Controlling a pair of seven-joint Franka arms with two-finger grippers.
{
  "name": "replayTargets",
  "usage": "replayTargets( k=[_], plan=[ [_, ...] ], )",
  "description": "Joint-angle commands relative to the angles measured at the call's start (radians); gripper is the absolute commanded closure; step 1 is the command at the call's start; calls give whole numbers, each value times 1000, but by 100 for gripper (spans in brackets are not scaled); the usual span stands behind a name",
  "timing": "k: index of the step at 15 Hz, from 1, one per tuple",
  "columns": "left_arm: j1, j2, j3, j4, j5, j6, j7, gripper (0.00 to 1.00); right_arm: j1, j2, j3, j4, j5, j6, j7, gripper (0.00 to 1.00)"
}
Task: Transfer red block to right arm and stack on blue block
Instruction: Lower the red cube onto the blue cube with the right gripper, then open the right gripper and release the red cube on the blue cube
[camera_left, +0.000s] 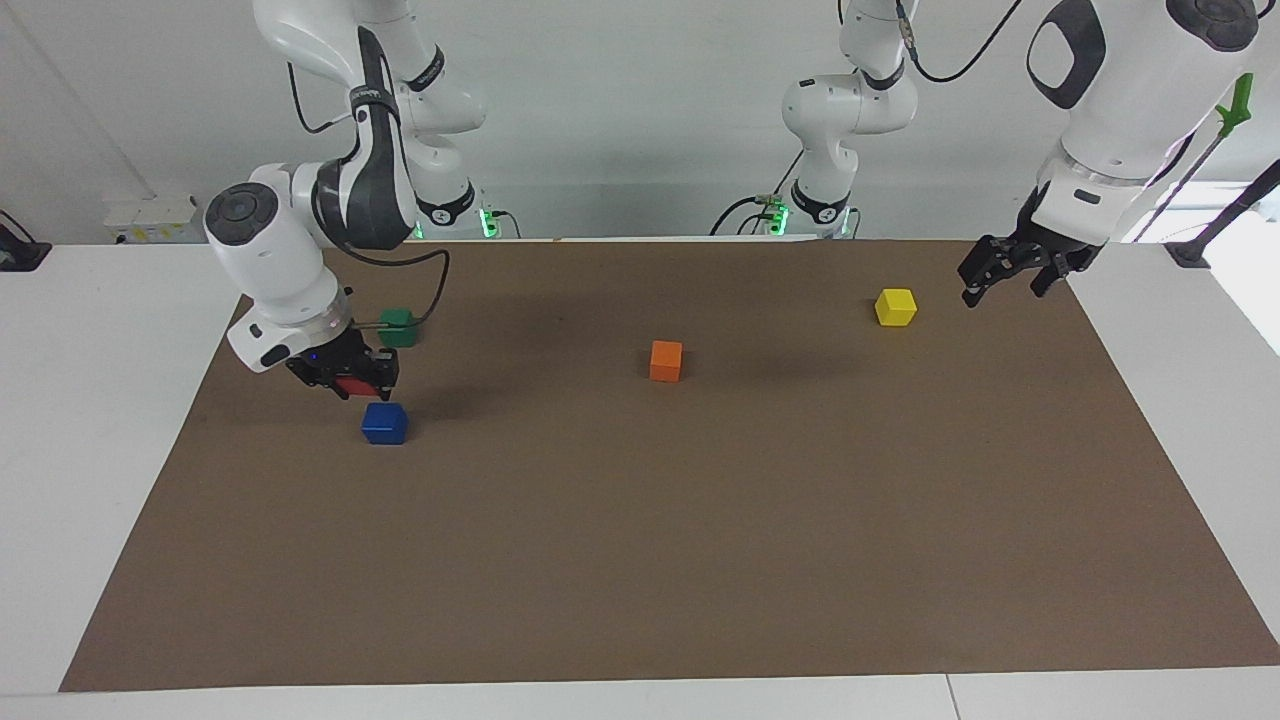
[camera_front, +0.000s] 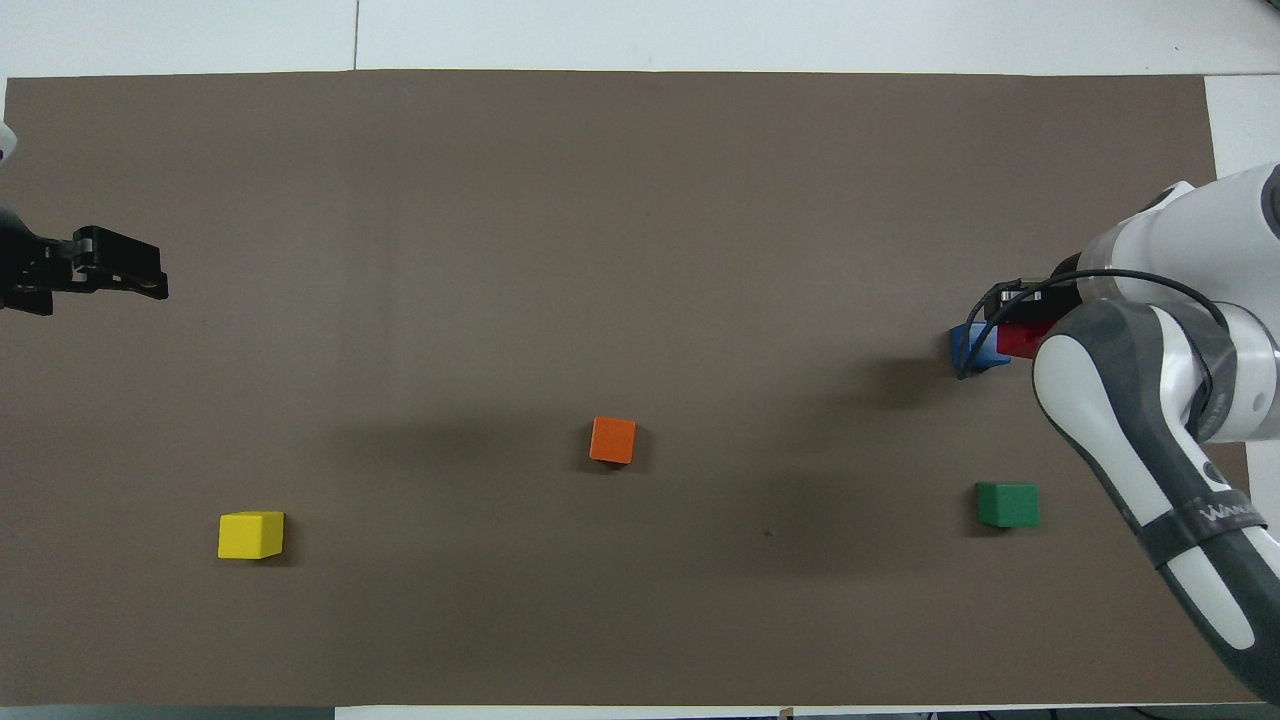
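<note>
1. The only writing that shows is pale lettering on the grey band of the right arm (camera_front: 1190, 520) in the overhead view; it is too small to read.
2. The right gripper (camera_left: 345, 383) points down with its jaws clamped on the red block (camera_left: 352, 387), which hangs between the fingertips.
3. The blue block (camera_left: 384, 423) sits on the brown mat (camera_left: 700, 560) just under those jaws, slightly off to one side; a gap separates red from blue.
4. The green block (camera_left: 398, 327) lies near the right wrist, toward the robots.
5. The left gripper (camera_left: 1005, 275) waits in the air with jaws spread and nothing between them, over the mat's edge at its own end; the yellow block (camera_left: 896, 307) is near it.
6. The orange block (camera_left: 666, 361) stands alone mid-mat, with wide bare mat around it.
</note>
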Motion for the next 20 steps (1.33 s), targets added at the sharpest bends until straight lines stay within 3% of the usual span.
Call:
replayTargets(
  k=[1, 7, 20],
  plan=[
    [-17, -18, 18, 9, 21, -53, 26, 0, -2, 25, 6, -31, -49, 93, 61, 100],
    [-10, -69, 10, -45, 21, -61, 110, 0, -4, 88, 8, -33, -49, 173, 110, 100],
    [-8, -82, 10, -53, 21, -67, 103, 0, -4, 89, 10, -77, -49, 178, 137, 100]
  ],
)
